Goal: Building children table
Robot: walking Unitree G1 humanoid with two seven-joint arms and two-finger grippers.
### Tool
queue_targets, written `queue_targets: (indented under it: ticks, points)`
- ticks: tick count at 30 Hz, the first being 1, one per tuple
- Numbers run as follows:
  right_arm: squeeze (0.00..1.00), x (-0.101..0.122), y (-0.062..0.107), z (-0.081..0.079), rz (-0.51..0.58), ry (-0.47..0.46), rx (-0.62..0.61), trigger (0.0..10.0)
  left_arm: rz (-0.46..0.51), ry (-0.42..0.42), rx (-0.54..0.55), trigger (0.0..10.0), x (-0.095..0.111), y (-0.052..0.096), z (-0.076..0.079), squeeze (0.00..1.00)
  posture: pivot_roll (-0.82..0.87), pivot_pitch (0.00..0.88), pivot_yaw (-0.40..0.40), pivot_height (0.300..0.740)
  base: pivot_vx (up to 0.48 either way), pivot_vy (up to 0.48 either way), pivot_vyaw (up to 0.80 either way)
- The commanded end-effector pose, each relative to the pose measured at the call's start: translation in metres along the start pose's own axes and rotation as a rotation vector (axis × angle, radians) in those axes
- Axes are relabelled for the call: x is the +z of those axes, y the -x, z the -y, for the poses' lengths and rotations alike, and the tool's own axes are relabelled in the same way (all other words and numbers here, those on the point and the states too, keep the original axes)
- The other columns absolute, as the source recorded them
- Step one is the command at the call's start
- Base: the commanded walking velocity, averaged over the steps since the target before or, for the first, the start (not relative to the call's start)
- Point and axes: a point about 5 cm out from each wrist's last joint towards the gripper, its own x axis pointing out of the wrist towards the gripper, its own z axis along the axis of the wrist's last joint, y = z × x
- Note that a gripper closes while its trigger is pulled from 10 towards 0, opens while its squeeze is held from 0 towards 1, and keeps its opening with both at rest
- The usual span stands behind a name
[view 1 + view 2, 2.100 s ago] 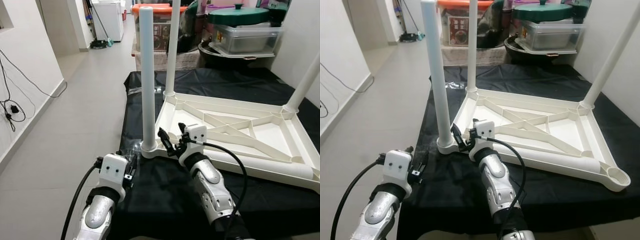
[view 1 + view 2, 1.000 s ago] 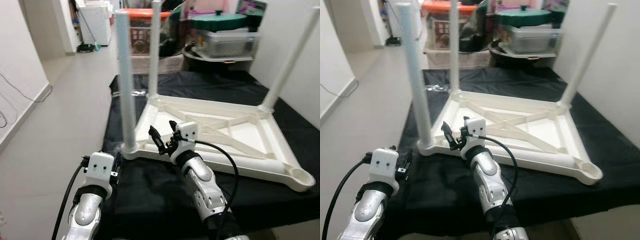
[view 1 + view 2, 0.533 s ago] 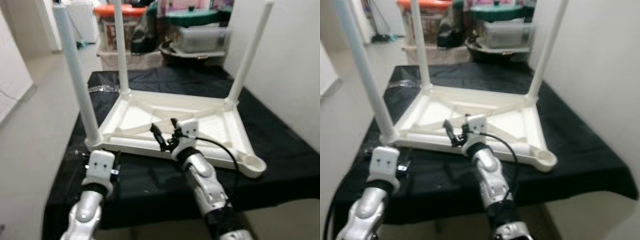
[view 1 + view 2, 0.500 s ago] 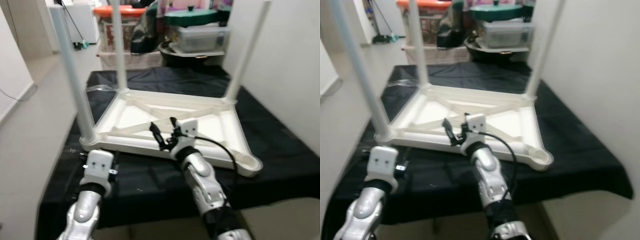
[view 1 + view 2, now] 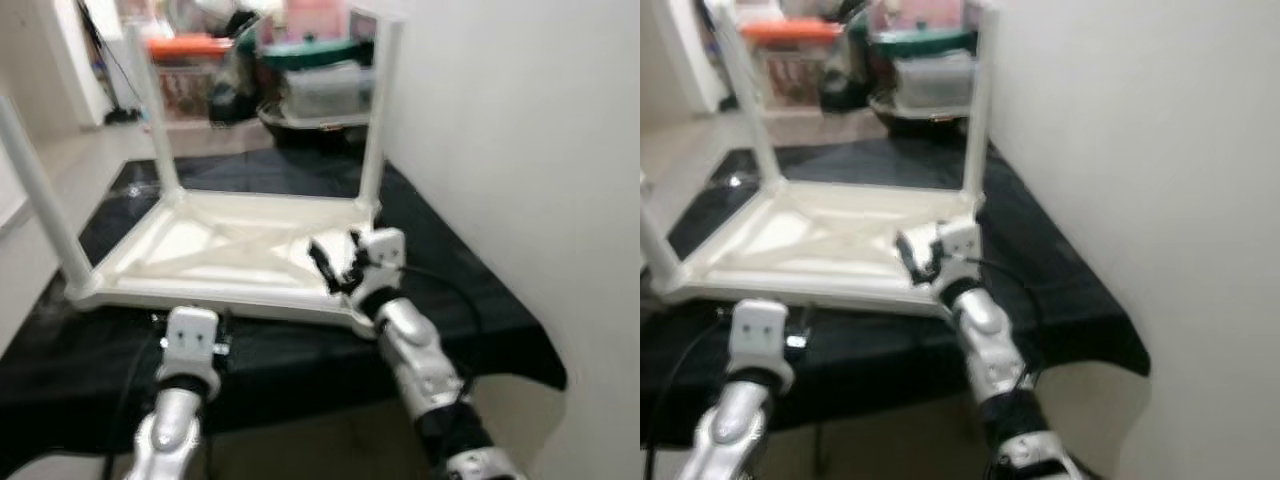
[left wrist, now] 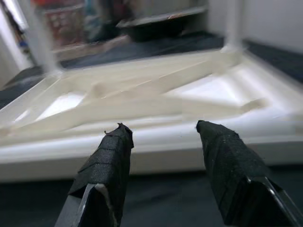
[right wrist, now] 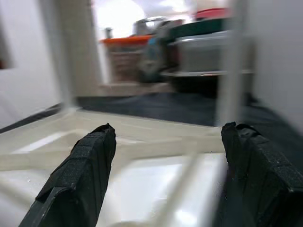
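Both pairs of fingers are spread, grasping nothing: left gripper [image 6: 163, 142] before the upturned table [image 5: 215, 245], right gripper [image 5: 335, 268] over it. Three legs [image 5: 372, 115] stand up on the black bench [image 5: 455, 300].

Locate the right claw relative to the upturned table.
In the left eye view the right claw hovers over the near right corner of the upturned white table, fingers open, beside the leg standing nearest the wall.
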Motion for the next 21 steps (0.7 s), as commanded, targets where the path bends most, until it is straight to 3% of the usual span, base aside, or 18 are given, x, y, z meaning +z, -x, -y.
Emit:
queue_targets:
  ticks: [1, 8, 9, 13, 17, 19, 21]
  points:
    - [0.00, 0.000, -0.010, -0.009, -0.036, -0.060, 0.046, 10.0, -0.035, -0.007, 0.022, 10.0, -0.006, 0.003, -0.006, 0.00, 0.00, 0.000, -0.012, 0.740, 0.000, 0.000, 0.00]
    - [0.00, 0.001, -0.025, -0.002, -0.150, -0.054, 0.061, 10.0, -0.038, -0.006, 0.018, 10.0, -0.006, 0.004, -0.004, 0.00, 0.00, 0.000, -0.012, 0.740, 0.000, 0.000, 0.00]
    - [0.00, 0.003, -0.035, -0.001, -0.218, -0.025, 0.077, 10.0, -0.042, -0.005, 0.018, 10.0, -0.006, 0.006, -0.004, 0.00, 0.00, 0.000, -0.013, 0.740, 0.000, 0.000, 0.00]
    - [0.00, 0.010, -0.044, 0.001, -0.263, -0.067, 0.094, 10.0, -0.051, -0.002, 0.006, 10.0, -0.006, 0.008, -0.002, 0.00, 0.01, 0.000, -0.015, 0.740, 0.000, 0.000, 0.00]
    - [0.00, 0.015, -0.053, 0.012, -0.381, -0.127, 0.071, 10.0, -0.074, 0.008, -0.027, 10.0, -0.008, 0.013, 0.002, 0.00, 0.02, 0.000, -0.020, 0.740, 0.000, 0.000, 0.00]
    - [0.00, 0.013, -0.051, 0.014, -0.492, -0.178, 0.121, 10.0, -0.123, 0.022, -0.107, 10.0, -0.014, 0.023, 0.008, 0.00, 0.02, 0.010, -0.020, 0.740, 0.000, 0.000, 0.00]
    - [0.00, 0.012, -0.050, 0.015, -0.525, -0.200, 0.139, 10.0, -0.141, 0.028, -0.140, 10.0, -0.017, 0.028, 0.010, 0.00, 0.02, 0.012, -0.021, 0.740, 0.000, 0.000, 0.00]
